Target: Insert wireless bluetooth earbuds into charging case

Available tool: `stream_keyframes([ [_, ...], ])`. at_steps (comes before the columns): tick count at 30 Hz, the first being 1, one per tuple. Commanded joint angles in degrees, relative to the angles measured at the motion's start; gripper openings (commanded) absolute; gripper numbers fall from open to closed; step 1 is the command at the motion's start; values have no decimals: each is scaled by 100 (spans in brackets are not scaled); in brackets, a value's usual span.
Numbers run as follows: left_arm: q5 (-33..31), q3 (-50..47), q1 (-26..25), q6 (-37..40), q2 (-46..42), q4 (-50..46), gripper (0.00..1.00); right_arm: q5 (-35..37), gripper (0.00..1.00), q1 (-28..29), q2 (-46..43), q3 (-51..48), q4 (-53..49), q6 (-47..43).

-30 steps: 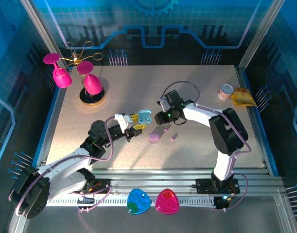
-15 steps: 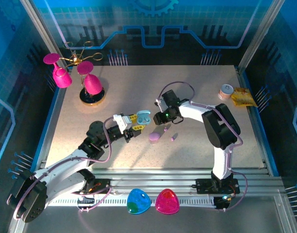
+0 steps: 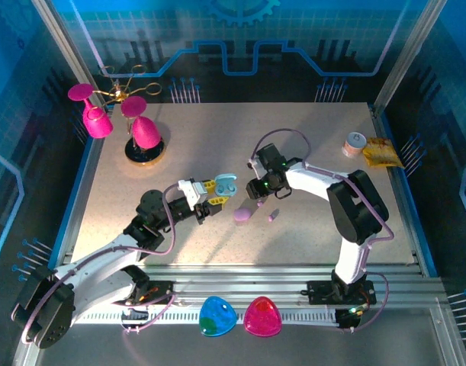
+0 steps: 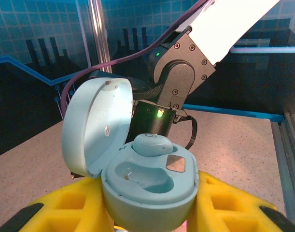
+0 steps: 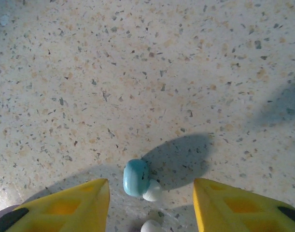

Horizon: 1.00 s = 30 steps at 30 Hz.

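Currently, my left end effector (image 3: 208,200) is clamped on the open pale blue charging case (image 4: 147,188), with the lid tipped back. One pale earbud (image 4: 152,144) sits in the far well; the near well (image 4: 137,175) is vacant. My right end effector (image 5: 152,208) hangs low over the counter (image 5: 147,58), fingers apart. The loose blue earbud (image 5: 136,177) lies on the counter between them, touching neither finger.

Hazards, as I judge them:
- The loose earbud is small and rounded. An off-centre closure could squirt it sideways or roll it away.
- It lies nearer the left-hand finger in the wrist view, so that finger would probably strike first and push it.
- A grip at the wrong angle would likely prevent seating in the vacant well.
- Any tilt of the case could spill the seated earbud.

Limits of view:
- The right finger bases are cut off by the lower frame edge, and I cannot confirm the fingertips' exact height above the counter.
- A small pale object (image 5: 149,226) at that edge is unidentifiable.
- The case underside is hidden between the left fingers.
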Motion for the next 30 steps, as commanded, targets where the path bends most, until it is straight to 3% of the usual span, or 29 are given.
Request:
stream_keyframes([
  [1, 21, -164, 38, -92, -151, 371, 20, 698, 45, 262, 70, 448, -554, 94],
  [13, -7, -198, 38, -68, -716, 59, 20, 1197, 33, 672, 792, 1278, -1341, 172],
  [30, 20, -175, 37, -21, -585, 85, 20, 1385, 20, 733, 1197, 1520, -1558, 154],
])
